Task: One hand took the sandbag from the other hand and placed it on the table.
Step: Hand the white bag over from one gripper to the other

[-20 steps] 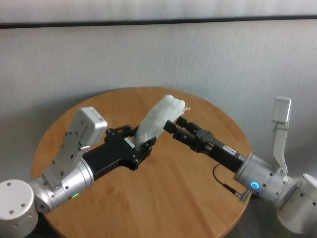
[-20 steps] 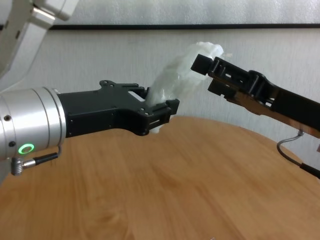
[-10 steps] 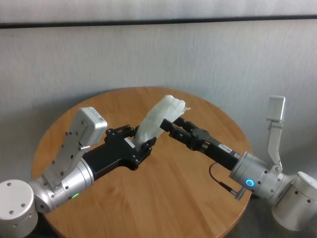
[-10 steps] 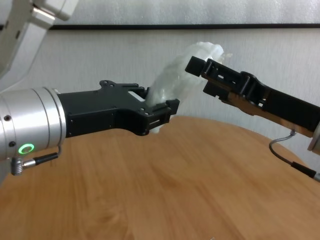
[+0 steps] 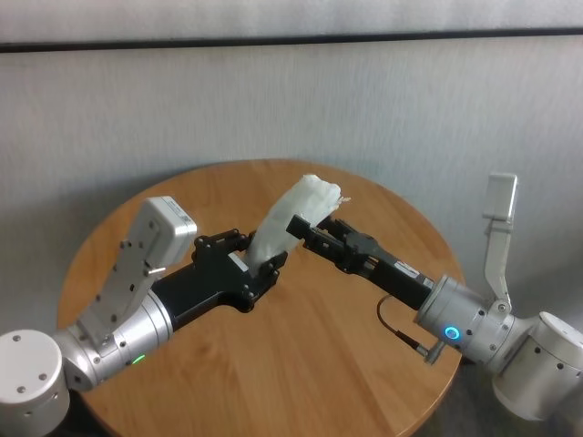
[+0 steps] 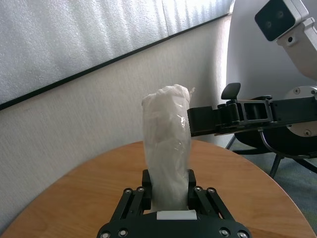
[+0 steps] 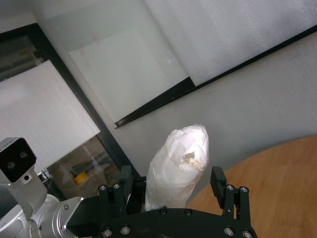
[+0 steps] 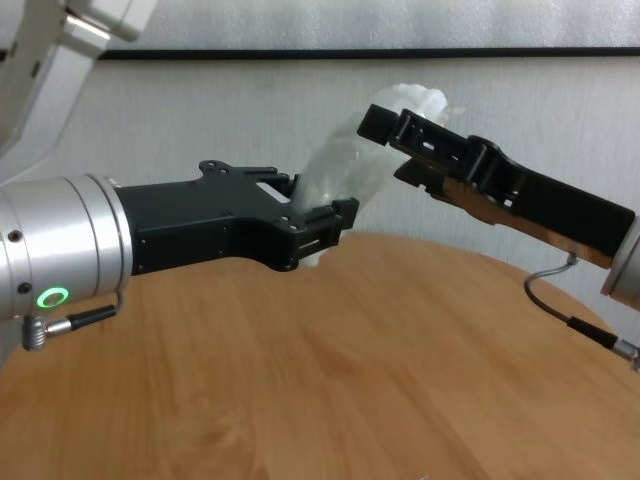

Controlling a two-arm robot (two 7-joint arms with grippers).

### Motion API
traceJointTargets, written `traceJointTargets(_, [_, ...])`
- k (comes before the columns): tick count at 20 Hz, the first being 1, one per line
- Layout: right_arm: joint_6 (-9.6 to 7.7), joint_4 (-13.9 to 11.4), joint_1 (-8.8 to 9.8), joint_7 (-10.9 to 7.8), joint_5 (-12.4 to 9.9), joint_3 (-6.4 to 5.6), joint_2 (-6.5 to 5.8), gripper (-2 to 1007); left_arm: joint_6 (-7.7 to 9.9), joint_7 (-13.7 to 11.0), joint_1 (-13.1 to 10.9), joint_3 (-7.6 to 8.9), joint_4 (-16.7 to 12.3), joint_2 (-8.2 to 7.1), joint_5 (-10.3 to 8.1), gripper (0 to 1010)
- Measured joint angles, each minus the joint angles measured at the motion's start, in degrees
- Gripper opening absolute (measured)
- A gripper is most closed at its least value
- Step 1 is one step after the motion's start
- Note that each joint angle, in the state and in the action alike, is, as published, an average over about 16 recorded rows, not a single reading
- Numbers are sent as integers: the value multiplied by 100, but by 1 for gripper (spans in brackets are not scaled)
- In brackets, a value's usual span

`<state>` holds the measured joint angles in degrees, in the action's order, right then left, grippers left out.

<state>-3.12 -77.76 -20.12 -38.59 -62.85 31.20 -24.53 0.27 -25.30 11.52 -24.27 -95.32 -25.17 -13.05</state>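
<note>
1. Left pincer (image 5: 262, 266), the one on the green-lit wrist, is clenched on the lower end of the sandbag (image 5: 290, 221) and holds it up off the bench (image 5: 328, 364), slanting up and away toward the far side. In the left wrist view the bag (image 6: 166, 148) rises between that pincer's fingers (image 6: 146, 182), its base wedged between them.

2. Right pincer (image 5: 314, 223), on the blue-lit wrist, reaches in from the right with its jaws spread wide. In the right wrist view the bag's upper end (image 7: 181, 163) sits between the two fingers (image 7: 218, 182), with a visible gap on each side, so nothing is gripped there yet. In the chest view the right pincer (image 8: 395, 125) overlaps the bag's top (image 8: 350, 165).

3. Done so far, as I judge it: the bag is presented in mid-air, over the middle of the bench, and the receiving pincer is lined up around its upper part.

4. Left to do: the right pincer has to close on the upper end, the left has to let go of the lower end, and the bag must then be carried down and set on the wooden top. The handover itself has not happened, so the task looks under halfway.

5. Nothing else lies on the bench in any view; the bag touches only the left pincer.
</note>
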Motion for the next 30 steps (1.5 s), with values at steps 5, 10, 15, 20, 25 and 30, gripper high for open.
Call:
traceJointTargets(5, [25,17,-28,6,8,24,21,1001,0,0,0,0,0,0,0,411])
traceJointTargets(10, [46,50,-60,17,35,43,48,1001,0,0,0,0,0,0,0,411])
traceJointTargets(15, [56,86,-90,34,75,61,76,1001,0,0,0,0,0,0,0,411])
traceJointTargets(20, [63,113,-117,50,132,81,101,1001,0,0,0,0,0,0,0,411])
traceJointTargets(25, [66,124,-131,61,175,93,114,1001,0,0,0,0,0,0,0,411])
traceJointTargets(30, [70,123,-134,65,201,100,118,989,0,0,0,0,0,0,0,411])
